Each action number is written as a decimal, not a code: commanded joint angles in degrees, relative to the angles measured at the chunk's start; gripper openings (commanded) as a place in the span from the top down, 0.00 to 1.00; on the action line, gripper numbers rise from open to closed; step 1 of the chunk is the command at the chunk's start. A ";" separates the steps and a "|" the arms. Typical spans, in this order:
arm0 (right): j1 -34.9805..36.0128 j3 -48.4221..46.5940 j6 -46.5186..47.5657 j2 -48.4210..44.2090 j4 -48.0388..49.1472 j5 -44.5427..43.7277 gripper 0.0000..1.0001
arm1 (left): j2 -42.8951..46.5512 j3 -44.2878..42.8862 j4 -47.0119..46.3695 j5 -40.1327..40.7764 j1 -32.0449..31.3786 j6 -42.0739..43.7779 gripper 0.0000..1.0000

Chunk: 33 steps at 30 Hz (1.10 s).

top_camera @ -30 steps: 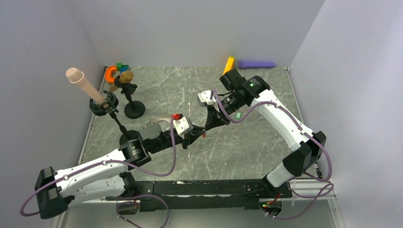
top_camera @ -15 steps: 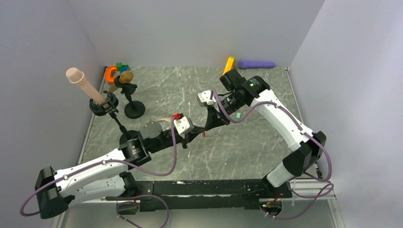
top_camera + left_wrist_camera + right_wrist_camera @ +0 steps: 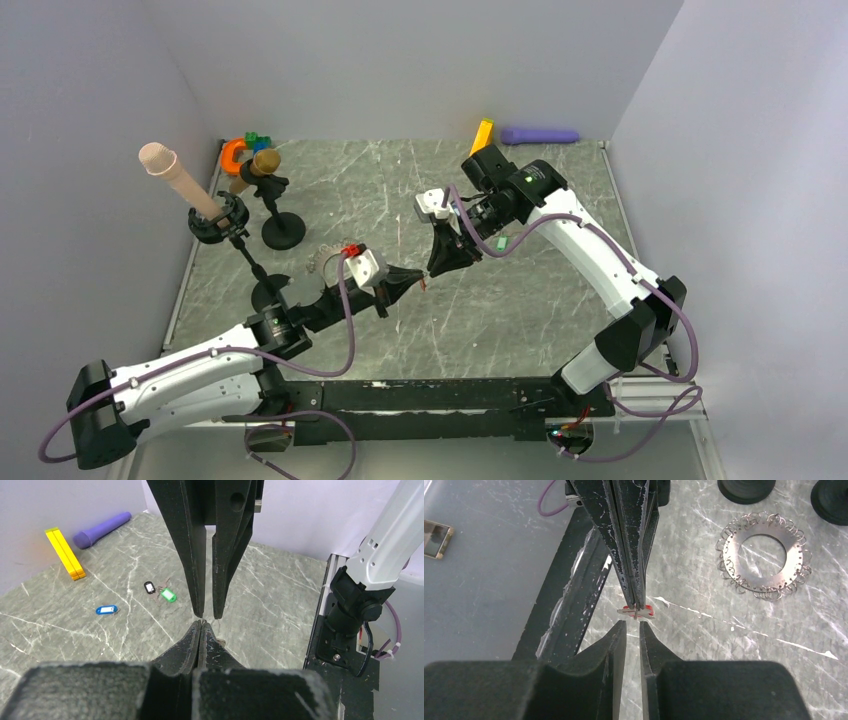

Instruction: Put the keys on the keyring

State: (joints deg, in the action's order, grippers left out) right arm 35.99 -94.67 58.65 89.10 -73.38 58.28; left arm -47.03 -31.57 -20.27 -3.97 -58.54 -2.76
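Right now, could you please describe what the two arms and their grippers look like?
Both the left arm and the right arm have white shells joined by black joints, with a purple cable looping along each. A white camera housing sits at each wrist. The left gripper and right gripper each have two long black fingers tapering to thin, pale-scuffed tips.

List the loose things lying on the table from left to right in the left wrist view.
yellow block → blue key tag → black key tag → green key tag
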 commanded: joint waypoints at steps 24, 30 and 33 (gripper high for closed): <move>-0.13 0.10 -2.67 -1.86 3.22 5.12 0.91 | 0.30 1.64 -9.05 1.41 -0.29 -2.90 1.00; -0.13 0.00 -3.05 -2.10 3.73 4.50 1.00 | 0.63 2.16 -9.77 1.93 -0.28 -3.46 1.00; -0.34 0.54 -4.61 -2.27 5.17 1.37 1.00 | 2.13 2.63 -8.54 3.74 -0.26 -4.89 0.77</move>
State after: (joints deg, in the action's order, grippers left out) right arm 35.92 -94.63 55.72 89.01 -71.18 60.88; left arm -47.00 -29.87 -27.03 -2.70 -58.54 -5.54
